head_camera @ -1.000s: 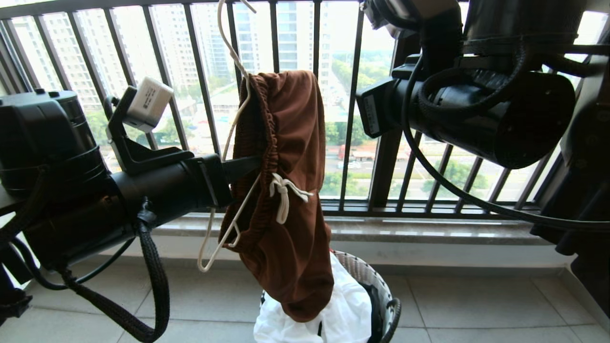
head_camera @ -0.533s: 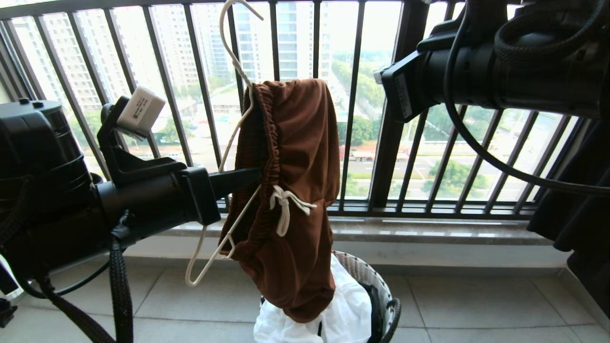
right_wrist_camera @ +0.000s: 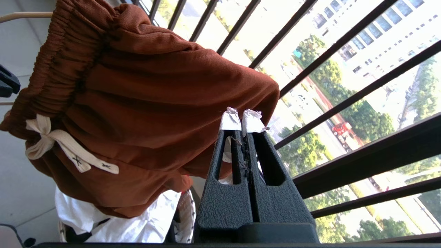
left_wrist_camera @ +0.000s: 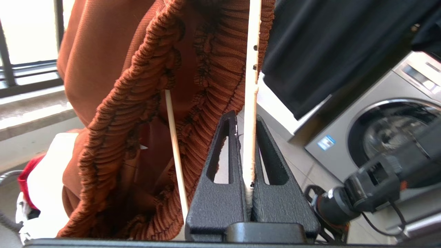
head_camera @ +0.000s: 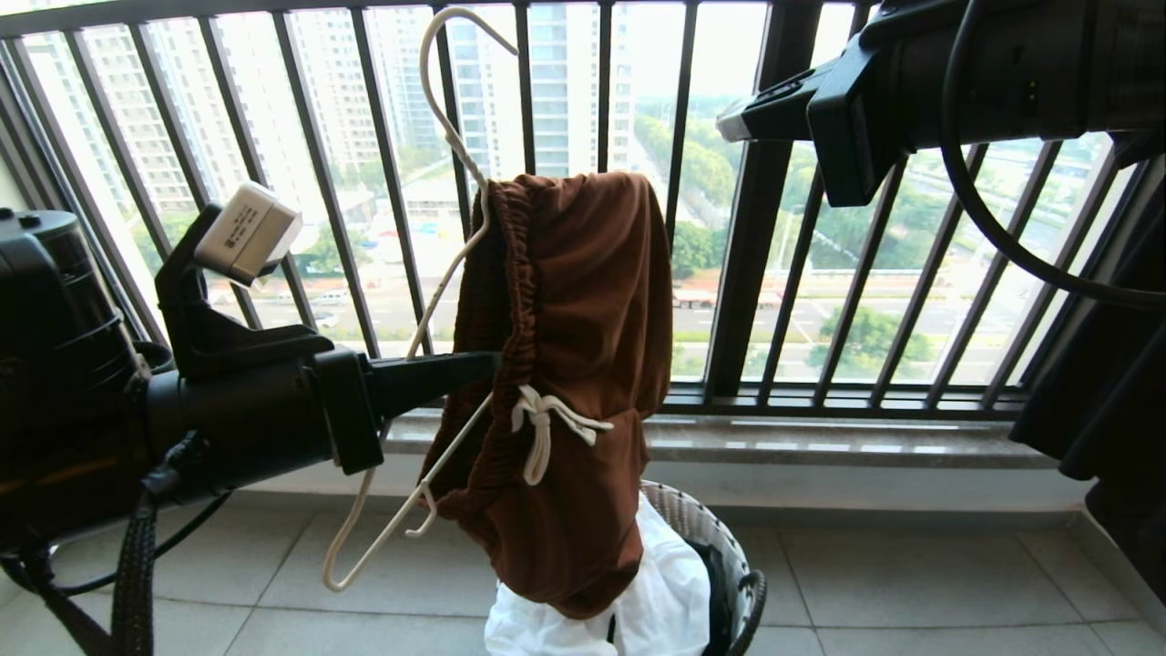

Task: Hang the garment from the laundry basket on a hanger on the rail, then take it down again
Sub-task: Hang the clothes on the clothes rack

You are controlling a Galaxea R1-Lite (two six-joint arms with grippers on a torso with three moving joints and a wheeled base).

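Observation:
The garment (head_camera: 565, 364), rust-brown shorts with a white drawstring, hangs threaded on the cream hanger (head_camera: 437, 109) in front of the balustrade. My left gripper (head_camera: 483, 364) reaches in from the left, level, and is shut on the hanger's wire (left_wrist_camera: 248, 103) beside the gathered waistband (left_wrist_camera: 113, 86). The hanger's hook points up, free of any support; the rail is out of view. My right gripper (head_camera: 729, 123) is high at the right, shut and empty (right_wrist_camera: 241, 119), just off the garment's side (right_wrist_camera: 155, 86). The laundry basket (head_camera: 720, 538) stands on the floor below the shorts.
A white cloth (head_camera: 665, 601) spills out of the basket. The black balustrade (head_camera: 756, 273) and a stone ledge (head_camera: 820, 437) lie behind. Dark clothing (head_camera: 1111, 383) hangs at the right. A washing machine (left_wrist_camera: 379, 131) stands beyond the left gripper.
My right arm has swung upward and turned, its gripper now higher at the top right. My left gripper has sunk a little with the hanger and shorts, and the hanger's lower end has swung left.

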